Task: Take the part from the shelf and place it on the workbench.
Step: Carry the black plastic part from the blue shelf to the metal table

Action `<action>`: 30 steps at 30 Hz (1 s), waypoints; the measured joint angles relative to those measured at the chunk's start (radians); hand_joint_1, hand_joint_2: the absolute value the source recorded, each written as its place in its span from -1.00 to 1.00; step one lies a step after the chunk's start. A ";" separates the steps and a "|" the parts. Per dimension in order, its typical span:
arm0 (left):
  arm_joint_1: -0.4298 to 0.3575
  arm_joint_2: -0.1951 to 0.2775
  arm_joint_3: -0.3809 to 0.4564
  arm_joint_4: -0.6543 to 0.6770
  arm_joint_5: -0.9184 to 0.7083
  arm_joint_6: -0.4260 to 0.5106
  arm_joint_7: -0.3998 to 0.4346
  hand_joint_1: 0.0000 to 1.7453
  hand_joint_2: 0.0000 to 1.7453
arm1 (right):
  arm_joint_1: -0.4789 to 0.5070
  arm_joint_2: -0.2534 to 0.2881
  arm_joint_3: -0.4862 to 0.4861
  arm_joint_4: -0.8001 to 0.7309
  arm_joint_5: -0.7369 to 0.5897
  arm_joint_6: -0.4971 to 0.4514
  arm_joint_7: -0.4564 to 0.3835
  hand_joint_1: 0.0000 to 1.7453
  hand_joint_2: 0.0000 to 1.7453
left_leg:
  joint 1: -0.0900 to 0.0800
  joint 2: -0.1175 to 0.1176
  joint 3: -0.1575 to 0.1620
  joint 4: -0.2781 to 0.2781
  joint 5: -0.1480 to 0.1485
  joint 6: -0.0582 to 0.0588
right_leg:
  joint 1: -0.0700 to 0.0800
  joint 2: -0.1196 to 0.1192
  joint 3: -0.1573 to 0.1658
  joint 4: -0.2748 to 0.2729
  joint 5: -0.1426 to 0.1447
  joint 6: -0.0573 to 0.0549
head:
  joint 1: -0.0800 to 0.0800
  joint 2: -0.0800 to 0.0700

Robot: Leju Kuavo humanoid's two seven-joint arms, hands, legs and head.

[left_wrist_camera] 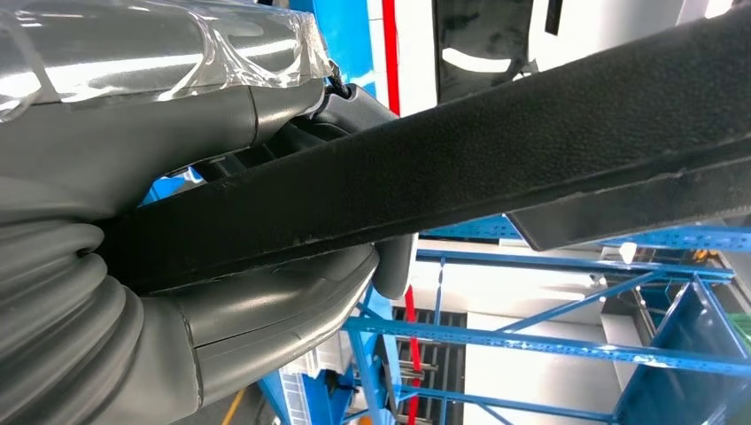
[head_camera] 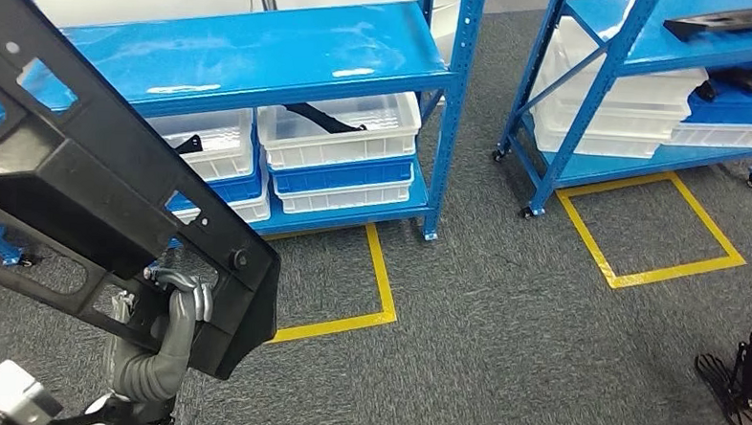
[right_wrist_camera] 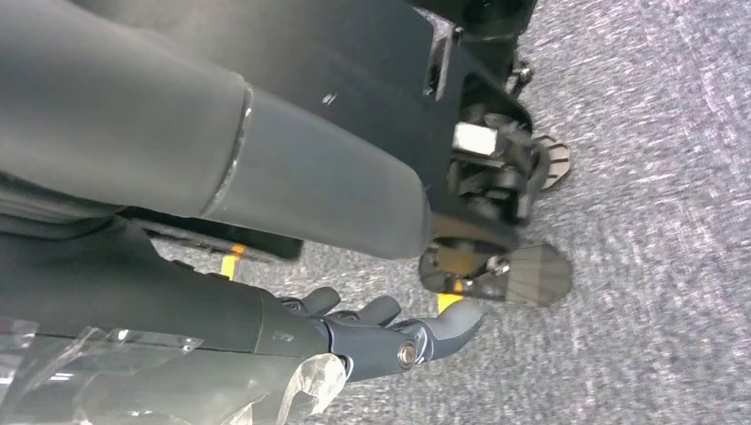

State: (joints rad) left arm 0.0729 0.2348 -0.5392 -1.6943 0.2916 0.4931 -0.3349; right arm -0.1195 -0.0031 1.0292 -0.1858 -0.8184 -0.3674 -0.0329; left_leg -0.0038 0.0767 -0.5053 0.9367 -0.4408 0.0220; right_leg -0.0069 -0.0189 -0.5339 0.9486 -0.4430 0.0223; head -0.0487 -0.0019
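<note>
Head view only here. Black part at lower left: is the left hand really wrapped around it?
Observer: Yes. In the left wrist view the left hand grips the black part, with grey parts of the hand pressed against both sides of its edge.
Operator: And the right hand?
Observer: In the right wrist view the right hand holds nothing, its fingers stretched out above the grey carpet.

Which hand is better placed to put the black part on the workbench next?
Probably the left. The left hand already grips the black part, lifted clear of the shelf. The right hand hangs over the carpet, holding nothing.
</note>
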 joint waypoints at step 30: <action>0.016 0.019 0.023 -0.026 0.025 0.028 0.031 1.00 1.00 | 0.001 0.009 -0.003 0.000 -0.043 0.000 0.021 -1.00 -1.00 | 0.002 -0.001 -0.011 0.007 0.010 0.002 | 0.001 -0.013 -0.005 0.016 -0.010 0.009 | -0.003 0.000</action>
State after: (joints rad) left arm 0.0886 0.2541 -0.5160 -1.7202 0.3166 0.5207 -0.3039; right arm -0.1189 0.0054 1.0259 -0.1862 -0.8613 -0.3675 -0.0117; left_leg -0.0018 0.0753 -0.5158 0.9437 -0.4307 0.0236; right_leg -0.0064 -0.0319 -0.5389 0.9643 -0.4533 0.0310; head -0.0514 -0.0019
